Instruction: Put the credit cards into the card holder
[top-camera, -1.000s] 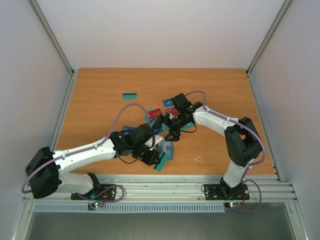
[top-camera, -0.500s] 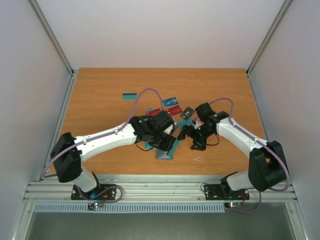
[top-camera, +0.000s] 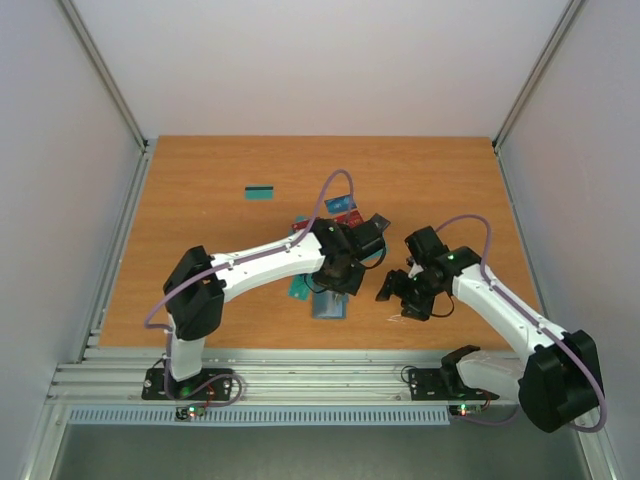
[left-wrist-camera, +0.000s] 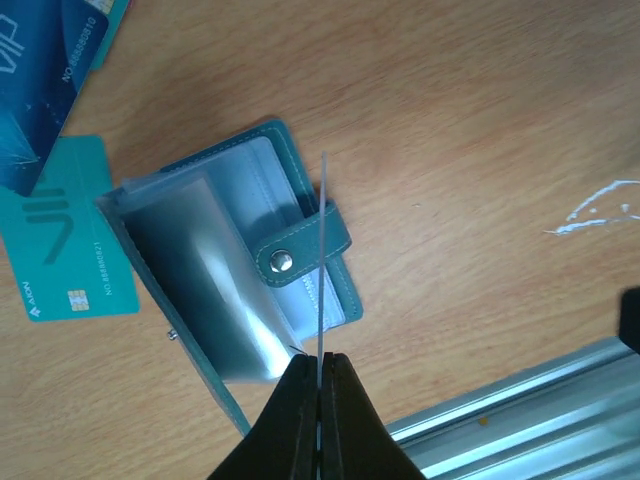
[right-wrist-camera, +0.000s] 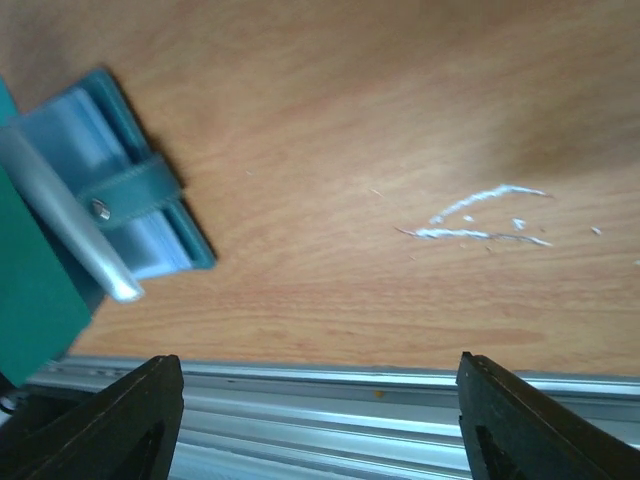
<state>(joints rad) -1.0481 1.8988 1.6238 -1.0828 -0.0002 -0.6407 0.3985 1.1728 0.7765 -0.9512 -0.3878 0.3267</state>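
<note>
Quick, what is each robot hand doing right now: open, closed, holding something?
Left hand: closed, pinching a thin card that shows edge-on.
Right hand: open, nothing between its fingers.

My top camera sits above and behind my bases, facing down and forward, far enough off to take in the whole table (top-camera: 200, 200). My two wrist cameras look down at the wood from close range, toward its near-edge rail (left-wrist-camera: 520, 425). Both share the card holder (left-wrist-camera: 230, 290) and the white scuff (right-wrist-camera: 480, 215), which the top view also shows.
</note>
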